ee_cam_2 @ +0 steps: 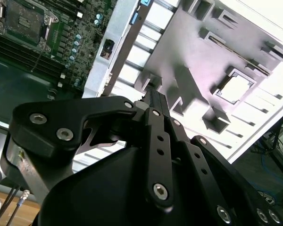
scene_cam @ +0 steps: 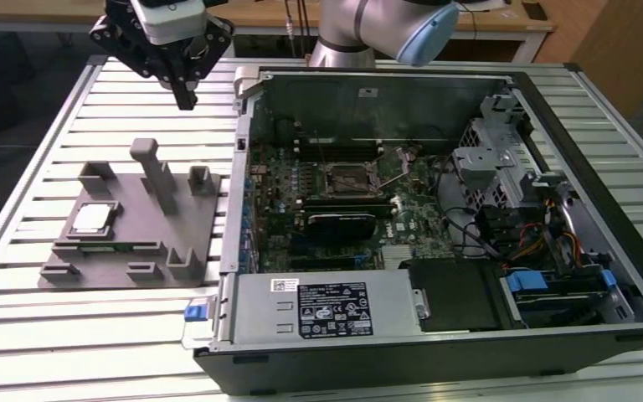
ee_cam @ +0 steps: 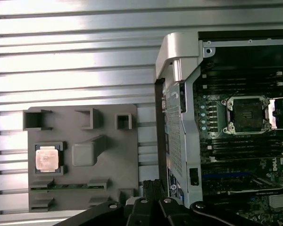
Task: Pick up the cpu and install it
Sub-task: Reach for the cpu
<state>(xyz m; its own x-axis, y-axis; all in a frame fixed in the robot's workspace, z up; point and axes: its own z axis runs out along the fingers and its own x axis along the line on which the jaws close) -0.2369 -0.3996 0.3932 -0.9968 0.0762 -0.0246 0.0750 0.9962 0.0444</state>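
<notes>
My pincer [scene_cam: 187, 102] hangs above the slatted table [scene_cam: 131, 109]. Its two fingers are pressed together and there is nothing between them. The cpu [scene_cam: 93, 218] lies flat in a square pocket of the grey holder plate [scene_cam: 131, 228], with the silver side up. It is well apart from my fingertips: in the exterior view it sits nearer to the camera and toward the exterior view's left of them. The open computer case [scene_cam: 411, 368] stands just beside the plate, and the socket [scene_cam: 350, 178] on its board is uncovered.
</notes>
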